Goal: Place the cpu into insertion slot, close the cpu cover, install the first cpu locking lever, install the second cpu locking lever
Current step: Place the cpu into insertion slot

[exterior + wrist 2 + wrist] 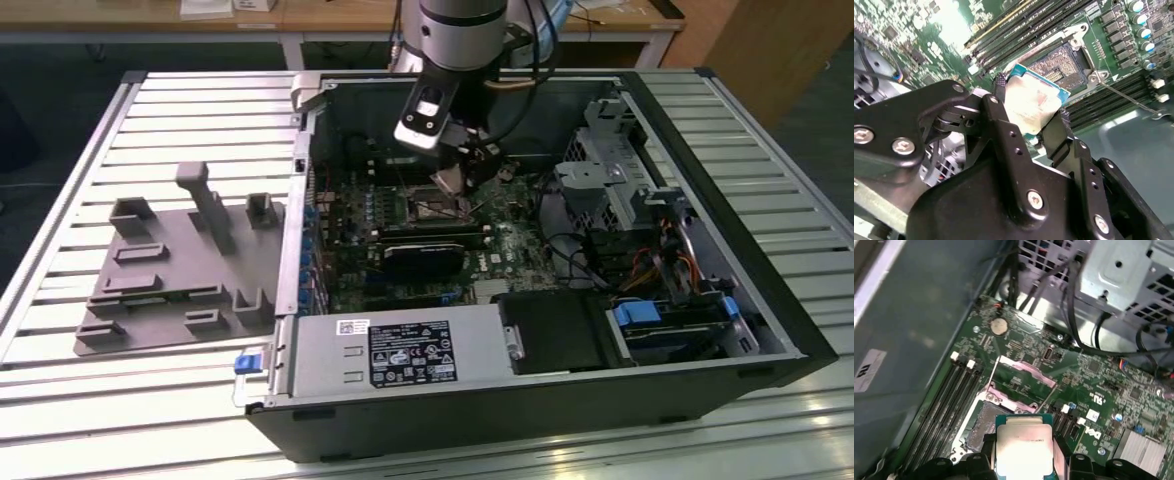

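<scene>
A slatted metal table (134,420) bears the open computer case (727,205). Within the case, the gripper (1030,99) pinches the cpu (1026,107) over the insertion slot (1064,65), partly hiding it.

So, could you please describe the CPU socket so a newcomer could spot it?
Inside the open black computer case, find the green circuit board under the gripper holding the flat silver-grey cpu. The insertion slot is the socket with a dark centre and silvery rim, between long narrow black memory slots; unlike them, it is square.
</scene>
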Controlling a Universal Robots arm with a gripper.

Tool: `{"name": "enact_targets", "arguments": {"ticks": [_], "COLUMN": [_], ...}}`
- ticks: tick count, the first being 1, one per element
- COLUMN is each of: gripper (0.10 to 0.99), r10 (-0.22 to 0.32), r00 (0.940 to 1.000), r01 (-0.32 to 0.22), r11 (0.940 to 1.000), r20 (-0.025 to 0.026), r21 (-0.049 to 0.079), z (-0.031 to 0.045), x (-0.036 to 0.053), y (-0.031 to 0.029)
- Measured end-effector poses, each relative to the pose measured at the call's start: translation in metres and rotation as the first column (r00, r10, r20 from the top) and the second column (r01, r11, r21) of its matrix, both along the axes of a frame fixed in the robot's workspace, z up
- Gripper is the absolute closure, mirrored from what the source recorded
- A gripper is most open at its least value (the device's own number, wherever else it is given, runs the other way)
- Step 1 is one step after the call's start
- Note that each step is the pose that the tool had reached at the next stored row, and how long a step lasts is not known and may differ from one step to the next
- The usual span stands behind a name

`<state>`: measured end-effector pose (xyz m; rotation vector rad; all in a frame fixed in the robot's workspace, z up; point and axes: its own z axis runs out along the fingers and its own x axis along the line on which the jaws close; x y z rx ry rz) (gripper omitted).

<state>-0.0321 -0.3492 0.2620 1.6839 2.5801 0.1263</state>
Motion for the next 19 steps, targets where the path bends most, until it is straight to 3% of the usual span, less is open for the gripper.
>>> {"name": "enact_targets", "arguments": {"ticks": [6,14,19], "gripper": [0.549,0.549,0.549], "r10": [-0.081,-0.186,-0.217], "r00": [0.9967,0.9826,0.9762], "r01": [0.081,0.186,0.217], "r11": [0.9967,0.9824,0.9760], "r20": [0.0002,0.0017,0.0027], "r21": [-0.007,-0.016,-0.021], "z": [-0.0053,-0.0122,-0.0148], "x": [0.0000,-0.0001,-0.0011], "y": [0.0000,0.0000,0.0009]}}
